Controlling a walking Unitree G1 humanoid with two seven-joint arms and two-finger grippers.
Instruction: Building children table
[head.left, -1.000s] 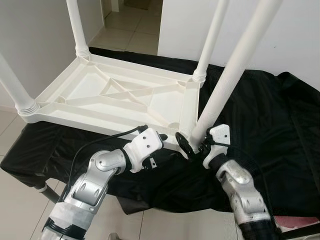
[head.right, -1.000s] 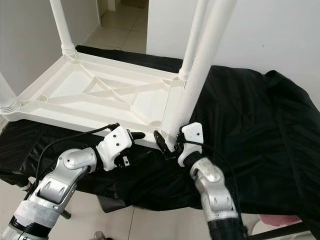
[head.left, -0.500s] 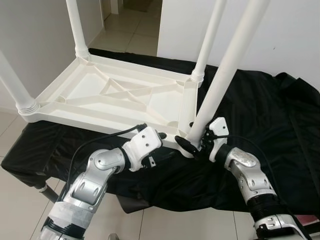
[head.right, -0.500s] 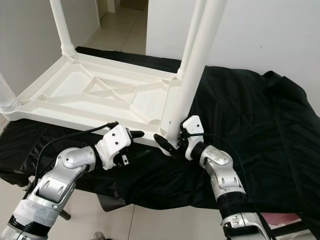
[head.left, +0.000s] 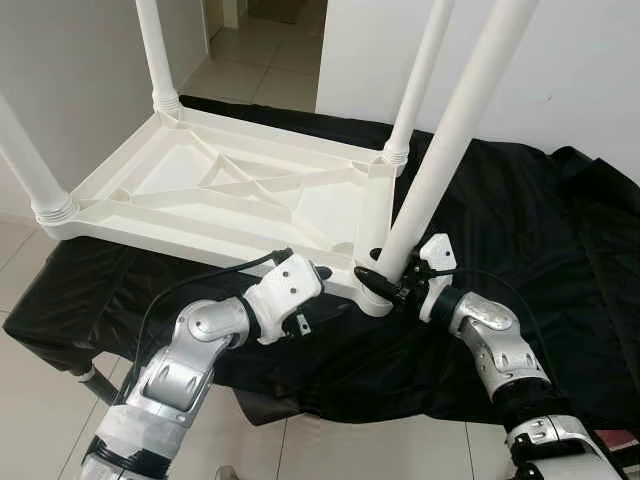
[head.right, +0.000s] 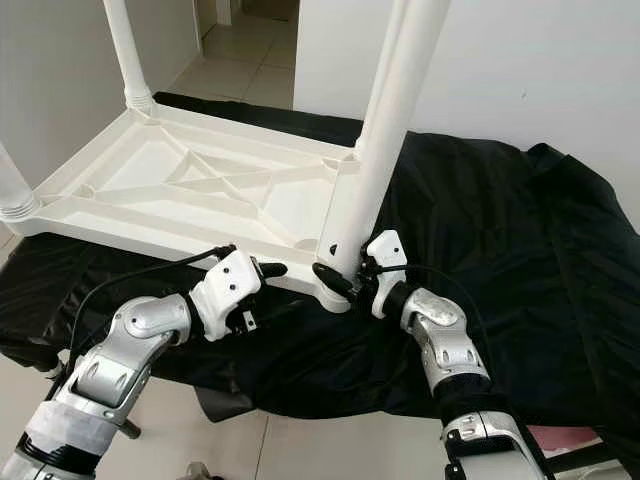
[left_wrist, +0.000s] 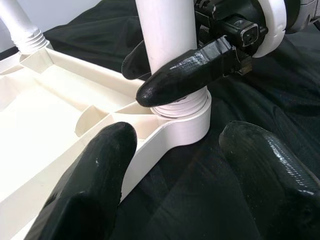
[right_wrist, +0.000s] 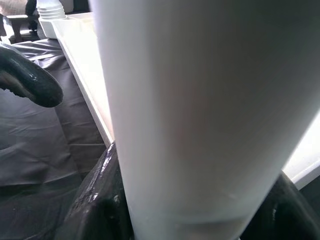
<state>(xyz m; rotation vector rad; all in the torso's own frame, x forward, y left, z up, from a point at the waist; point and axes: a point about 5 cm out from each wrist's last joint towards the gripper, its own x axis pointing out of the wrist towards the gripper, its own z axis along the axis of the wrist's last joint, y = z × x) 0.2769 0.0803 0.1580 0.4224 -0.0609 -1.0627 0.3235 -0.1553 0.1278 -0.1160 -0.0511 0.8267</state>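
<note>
At the near corner, right gripper (head.left: 385, 283) clasps table leg (head.left: 440, 150).

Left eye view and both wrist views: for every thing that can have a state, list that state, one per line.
Table top: upside down on the black cloth.
Three far legs: standing upright in their corner sockets.
Fourth leg: standing upright, its base at the near corner socket.
Right pincer: shut on the fourth leg's base.
Left pincer: open, beside the table top's near rim.
</note>
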